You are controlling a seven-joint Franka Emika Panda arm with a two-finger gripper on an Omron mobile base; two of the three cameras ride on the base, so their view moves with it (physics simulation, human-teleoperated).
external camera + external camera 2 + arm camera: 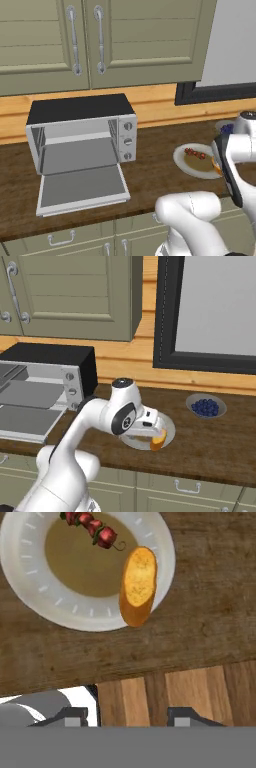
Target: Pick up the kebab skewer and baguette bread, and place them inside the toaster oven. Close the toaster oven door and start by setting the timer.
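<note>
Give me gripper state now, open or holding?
Gripper: open, holding nothing; fingertips apart, above the counter edge, short of the baguette bread on the plate.

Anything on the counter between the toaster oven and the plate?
No: in the left base view, bare wooden counter separates the toaster oven from the plate.

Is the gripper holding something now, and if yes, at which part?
Nothing is held. The gripper is open above the short orange-golden baguette bread, which lies across the rim of the round cream plate.
</note>
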